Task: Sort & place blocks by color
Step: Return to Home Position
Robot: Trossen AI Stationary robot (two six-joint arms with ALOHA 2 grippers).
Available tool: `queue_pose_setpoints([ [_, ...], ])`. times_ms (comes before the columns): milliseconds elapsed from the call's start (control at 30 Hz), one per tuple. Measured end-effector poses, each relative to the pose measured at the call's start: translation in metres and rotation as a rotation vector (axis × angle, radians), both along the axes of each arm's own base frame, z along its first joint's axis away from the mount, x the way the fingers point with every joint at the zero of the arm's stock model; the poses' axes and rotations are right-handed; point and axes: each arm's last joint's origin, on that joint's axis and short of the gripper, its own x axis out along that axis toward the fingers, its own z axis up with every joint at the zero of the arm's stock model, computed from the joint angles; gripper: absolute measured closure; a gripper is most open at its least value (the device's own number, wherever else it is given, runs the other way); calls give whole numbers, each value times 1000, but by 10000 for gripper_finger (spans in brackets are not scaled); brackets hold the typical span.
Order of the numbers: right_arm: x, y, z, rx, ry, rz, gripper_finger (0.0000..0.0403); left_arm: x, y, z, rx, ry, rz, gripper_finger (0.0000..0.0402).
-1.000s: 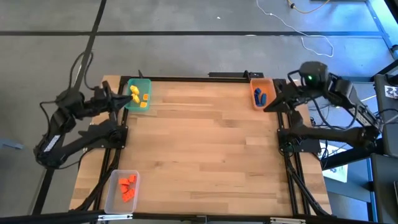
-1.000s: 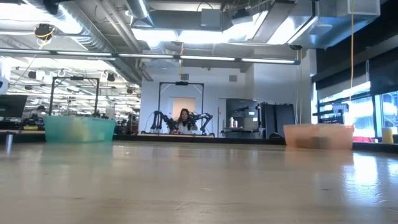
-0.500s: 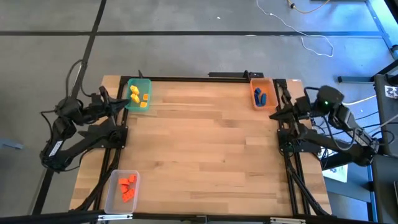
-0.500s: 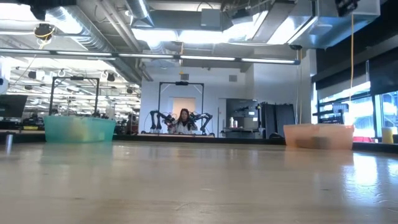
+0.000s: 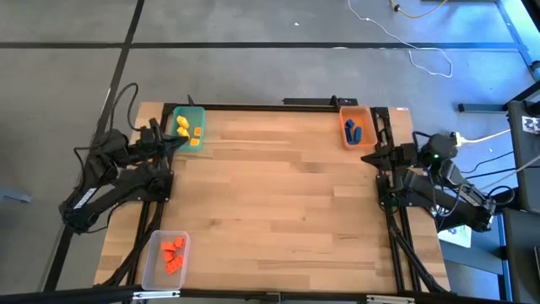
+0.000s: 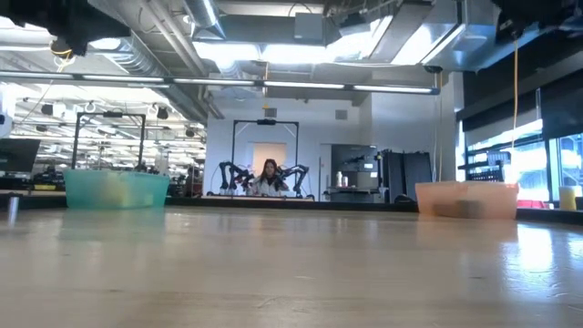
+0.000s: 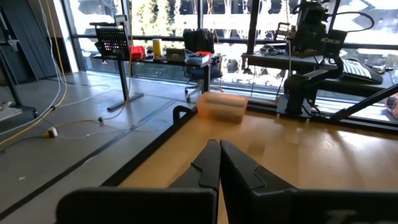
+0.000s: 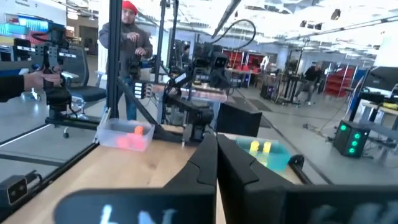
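Note:
Yellow blocks [image 5: 188,130] lie in the green bin [image 5: 197,116] at the table's far left corner. Blue blocks [image 5: 353,129] lie in the orange bin [image 5: 344,111] at the far right. Orange-red blocks [image 5: 173,254] lie in the clear bin [image 5: 153,265] at the near left. My left gripper [image 5: 175,143] is shut and empty just near of the green bin, at the table's left edge; its shut fingers show in the left wrist view [image 7: 218,163]. My right gripper [image 5: 368,157] is shut and empty at the table's right edge, near of the orange bin; it shows in the right wrist view [image 8: 216,157].
The wooden table top [image 5: 278,194] spreads between the three bins. In the low view the green bin [image 6: 116,189] stands at the left and the orange bin [image 6: 466,199] at the right. Black frame rails run along the table's edges. People show in the room behind.
My right arm has folded down, its gripper now at the right edge. My left arm has shifted and folded lower, its gripper staying near the green bin. The blocks have not moved.

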Motion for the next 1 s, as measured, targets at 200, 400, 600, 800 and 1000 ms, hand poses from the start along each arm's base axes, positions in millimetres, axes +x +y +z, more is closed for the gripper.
queue_pose_setpoints([
  [200, 8, -5, -23, -16, -23, -10, 403, 9, 6, -10, 31, -14, -45, 402],
  [400, 14, -9, -43, -64, -70, -28, 403, 15, 12, -21, 79, 10, -22, 401],
  [600, 21, -15, -63, -71, -81, -84, 403, 25, 21, -38, 139, -2, -13, 401],
  [800, 26, -20, -83, -119, -154, -128, 403, 32, 28, -56, 167, 17, 24, 401],
  [1000, 25, -25, -86, -109, -127, -168, 403, 37, 34, -71, 196, 9, 71, 401],
])
